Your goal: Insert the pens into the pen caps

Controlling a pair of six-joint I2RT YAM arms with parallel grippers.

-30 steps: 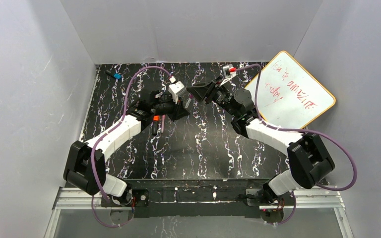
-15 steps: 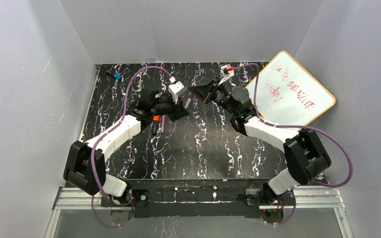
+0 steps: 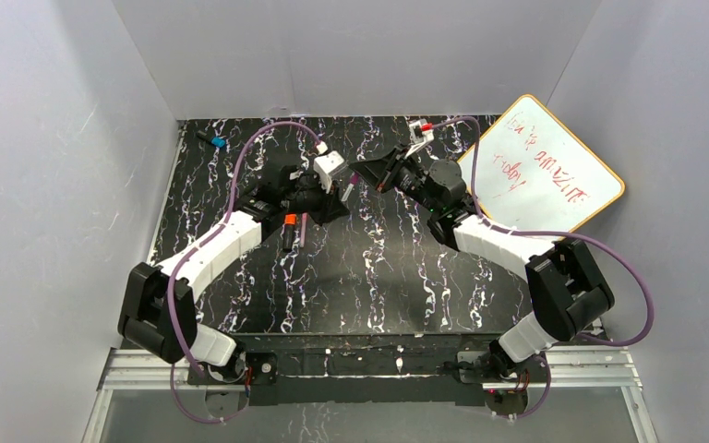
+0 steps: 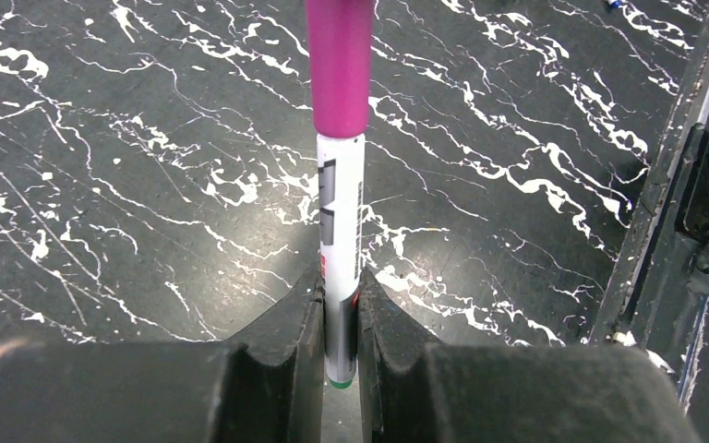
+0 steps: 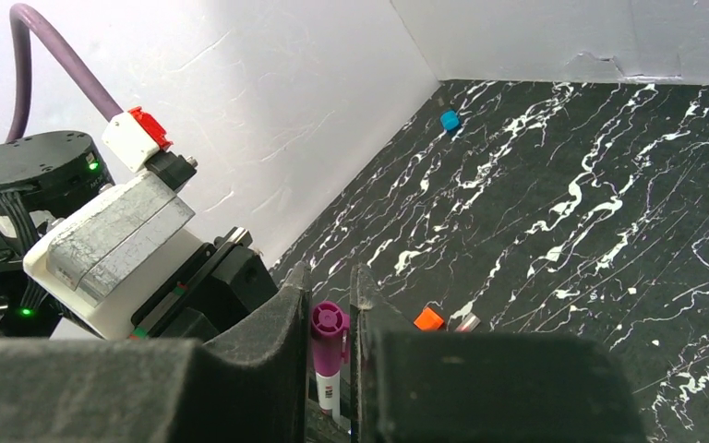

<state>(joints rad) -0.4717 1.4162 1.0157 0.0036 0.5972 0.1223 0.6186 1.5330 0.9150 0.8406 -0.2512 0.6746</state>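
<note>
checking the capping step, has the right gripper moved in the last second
Yes, slightly: the right gripper has shifted left and toward the far wall, away from the whiteboard.

Held left end effector [image 4: 340, 284] clamped on pen [image 4: 342, 212], right end effector [image 5: 330, 288] pinched on pen cap [image 5: 329, 334]; kept both arms stretched inward.

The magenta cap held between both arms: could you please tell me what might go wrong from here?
1. The left fingers pinch the white pen only at its tail end, so a sideways push could tilt it.
2. The right fingers grip the magenta cap; if it is not fully seated, letting go could drop it.
</note>
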